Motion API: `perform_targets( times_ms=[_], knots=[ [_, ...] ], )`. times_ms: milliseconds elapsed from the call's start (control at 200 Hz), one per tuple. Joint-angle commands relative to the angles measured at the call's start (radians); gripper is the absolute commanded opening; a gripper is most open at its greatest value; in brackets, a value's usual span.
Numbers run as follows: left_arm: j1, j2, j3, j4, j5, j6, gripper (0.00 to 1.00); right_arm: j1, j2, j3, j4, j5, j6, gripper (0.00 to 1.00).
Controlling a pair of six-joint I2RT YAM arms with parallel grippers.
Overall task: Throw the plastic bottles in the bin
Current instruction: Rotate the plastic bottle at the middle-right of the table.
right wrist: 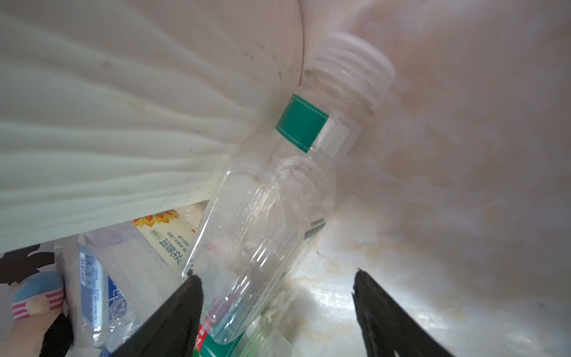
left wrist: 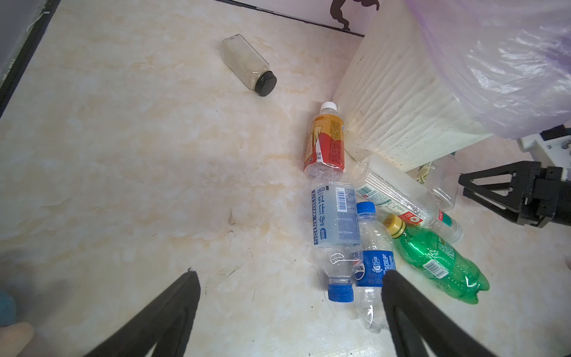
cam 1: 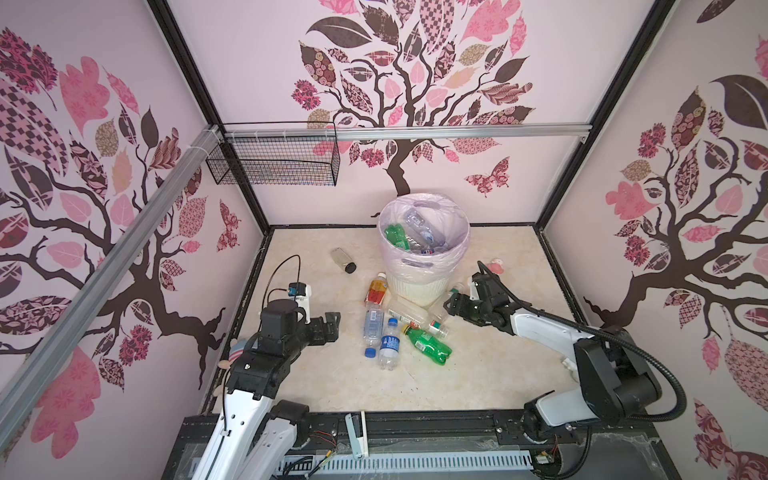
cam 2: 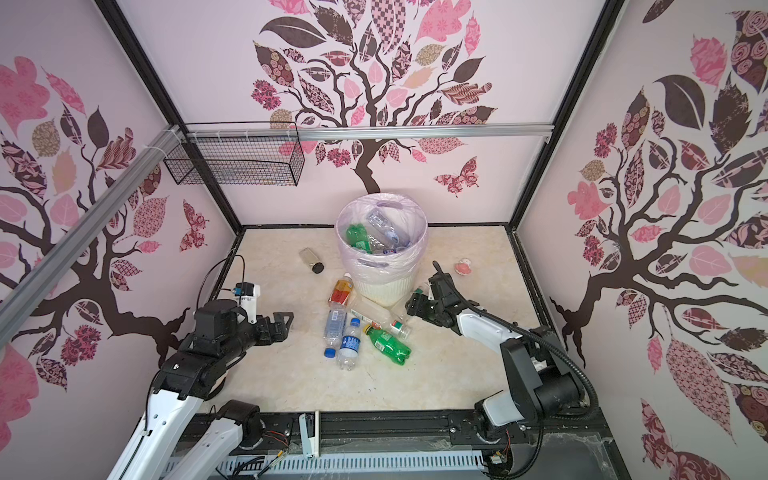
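Left claw (cam 1: pixel 332 328): jaws wide apart, empty, just left of the bottle cluster.
Bottle cluster (cam 1: pixel 389 343): lying on the tabletop (cam 1: pixel 478 374) at the bin's front foot, between both claws.
Bin (cam 1: pixel 419 289): upright, back middle, with green and clear bottles inside.
Right claw (right wrist: pixel 275 274): jaws apart just above a clear bottle (right wrist: pixel 262 231) lying against the bin's wall, not clamped.

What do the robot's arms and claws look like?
The left arm and right arm have white shells with bulky black joints. The left claw and right claw are black, with two tapering fingers each. A thin black cable loops above the left wrist beside a small blue-and-white camera. A ribbed black hose runs along the right arm.
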Motion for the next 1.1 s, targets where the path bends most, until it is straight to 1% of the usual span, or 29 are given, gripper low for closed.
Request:
perform_targets(
  times_ms=[0,135,365,520,680,775,916,1096],
  knots=[
    [-0.003,-0.004,-0.022,0.034,0.012,-0.01,0.94,0.013,0.069,0.051,0.02,-0.011,0.006,0.8],
    [-0.005,-0.001,-0.022,0.033,0.014,-0.009,0.94,0.024,0.125,0.086,0.009,-0.009,0.0,0.8],
    [-0.008,-0.009,-0.024,0.036,0.01,-0.01,0.93,0.025,0.149,0.095,0.009,0.027,0.004,0.8],
    [-0.008,-0.009,-0.024,0.035,0.01,-0.01,0.93,0.025,0.194,0.122,0.006,0.033,0.01,0.8],
    [-0.01,-0.01,-0.024,0.034,0.007,-0.01,0.93,0.025,0.225,0.146,-0.008,0.052,0.015,0.82],
    [-0.01,-0.011,-0.023,0.034,0.005,-0.01,0.93,0.025,0.235,0.158,-0.032,0.084,0.006,0.83],
    [-0.012,-0.012,-0.024,0.034,0.004,-0.008,0.93,0.025,0.238,0.167,-0.09,0.171,-0.034,0.81],
    [-0.012,-0.012,-0.024,0.034,0.001,-0.008,0.93,0.025,0.184,0.139,-0.134,0.254,-0.076,0.78]
  ],
)
